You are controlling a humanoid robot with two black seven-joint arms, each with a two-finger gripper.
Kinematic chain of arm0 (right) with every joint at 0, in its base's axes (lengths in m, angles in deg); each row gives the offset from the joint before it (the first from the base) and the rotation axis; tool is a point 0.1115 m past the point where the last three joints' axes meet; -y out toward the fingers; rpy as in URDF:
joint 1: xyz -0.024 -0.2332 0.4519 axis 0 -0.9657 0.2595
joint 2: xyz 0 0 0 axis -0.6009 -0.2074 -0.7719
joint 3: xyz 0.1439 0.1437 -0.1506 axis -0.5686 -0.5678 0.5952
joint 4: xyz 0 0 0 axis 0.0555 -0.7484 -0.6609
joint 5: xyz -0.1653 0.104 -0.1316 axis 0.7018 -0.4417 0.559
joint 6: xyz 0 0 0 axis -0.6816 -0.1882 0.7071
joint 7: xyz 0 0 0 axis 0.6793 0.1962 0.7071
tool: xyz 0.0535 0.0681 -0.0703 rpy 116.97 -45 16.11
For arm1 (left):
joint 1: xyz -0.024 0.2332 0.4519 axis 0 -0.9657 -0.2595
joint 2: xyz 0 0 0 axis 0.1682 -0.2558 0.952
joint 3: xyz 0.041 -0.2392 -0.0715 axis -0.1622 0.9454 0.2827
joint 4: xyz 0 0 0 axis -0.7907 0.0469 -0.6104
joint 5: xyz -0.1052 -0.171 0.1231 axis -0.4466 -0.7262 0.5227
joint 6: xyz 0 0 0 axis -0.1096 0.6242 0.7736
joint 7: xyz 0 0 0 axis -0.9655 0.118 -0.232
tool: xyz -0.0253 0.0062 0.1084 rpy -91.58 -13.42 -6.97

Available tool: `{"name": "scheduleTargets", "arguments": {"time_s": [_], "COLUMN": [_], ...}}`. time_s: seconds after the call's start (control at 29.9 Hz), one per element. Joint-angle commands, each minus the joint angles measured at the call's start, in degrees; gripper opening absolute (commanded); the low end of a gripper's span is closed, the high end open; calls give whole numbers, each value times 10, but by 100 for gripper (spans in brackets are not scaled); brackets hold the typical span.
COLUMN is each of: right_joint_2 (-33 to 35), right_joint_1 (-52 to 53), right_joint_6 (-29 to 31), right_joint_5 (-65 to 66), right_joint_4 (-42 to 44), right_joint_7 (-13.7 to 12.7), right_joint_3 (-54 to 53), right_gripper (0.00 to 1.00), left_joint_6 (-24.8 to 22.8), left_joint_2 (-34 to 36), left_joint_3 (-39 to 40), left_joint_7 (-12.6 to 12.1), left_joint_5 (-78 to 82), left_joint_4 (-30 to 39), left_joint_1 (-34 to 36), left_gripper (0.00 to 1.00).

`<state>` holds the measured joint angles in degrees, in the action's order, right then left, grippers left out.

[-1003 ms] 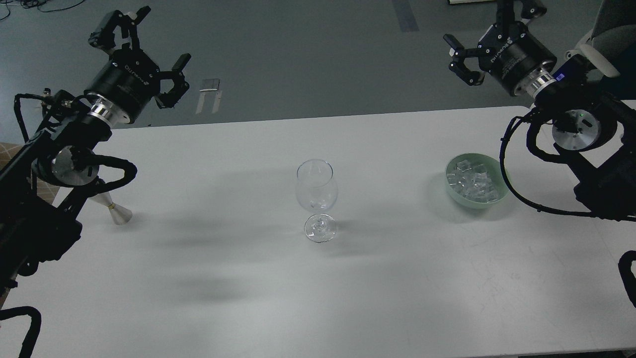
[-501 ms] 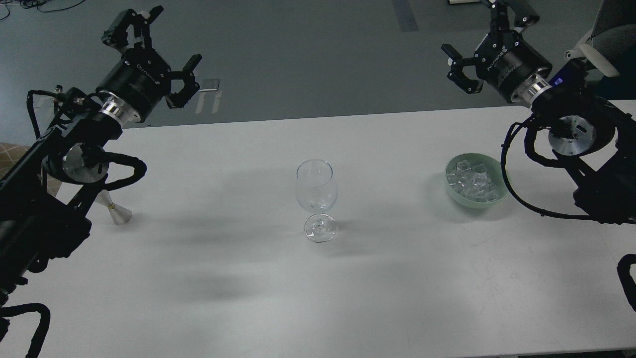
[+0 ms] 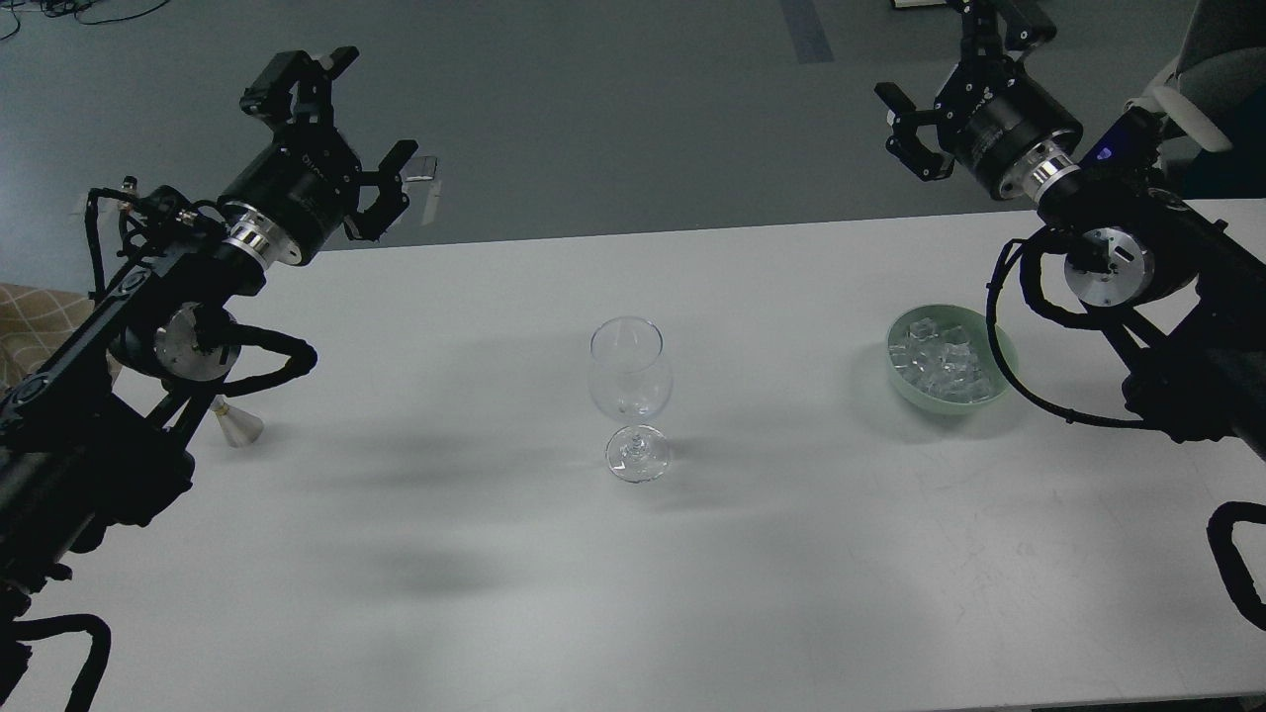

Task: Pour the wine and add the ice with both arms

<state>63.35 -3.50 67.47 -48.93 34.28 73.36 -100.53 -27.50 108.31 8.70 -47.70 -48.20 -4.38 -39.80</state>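
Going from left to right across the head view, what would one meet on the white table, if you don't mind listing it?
Small metal cone-shaped object partly behind the left arm → empty wine glass → green bowl holding the ice.

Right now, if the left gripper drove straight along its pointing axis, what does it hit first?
Probably nothing on the table. The left gripper, fingers spread and empty, points up and away past the table far edge, toward open floor. The wine glass sits well off that line. Depth is unclear from one view.
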Motion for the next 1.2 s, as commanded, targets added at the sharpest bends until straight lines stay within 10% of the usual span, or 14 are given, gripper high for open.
{"name": "scheduleTargets", "arguments": {"time_s": [0.0, 1.17], "right_joint_2": [-1, -9], "right_joint_1": [-1, 2], "right_joint_6": [1, 23], "right_joint_5": [0, -4], "right_joint_4": [0, -5], "right_joint_7": [0, 7], "right_joint_3": [1, -2], "right_gripper": [100, 100], "left_joint_6": [0, 13], "left_joint_2": [0, 0], "left_joint_3": [2, 11], "left_joint_7": [0, -4], "left_joint_5": [0, -5], "left_joint_4": [0, 27], "left_joint_1": [-1, -2], "left_gripper": [98, 98]}}
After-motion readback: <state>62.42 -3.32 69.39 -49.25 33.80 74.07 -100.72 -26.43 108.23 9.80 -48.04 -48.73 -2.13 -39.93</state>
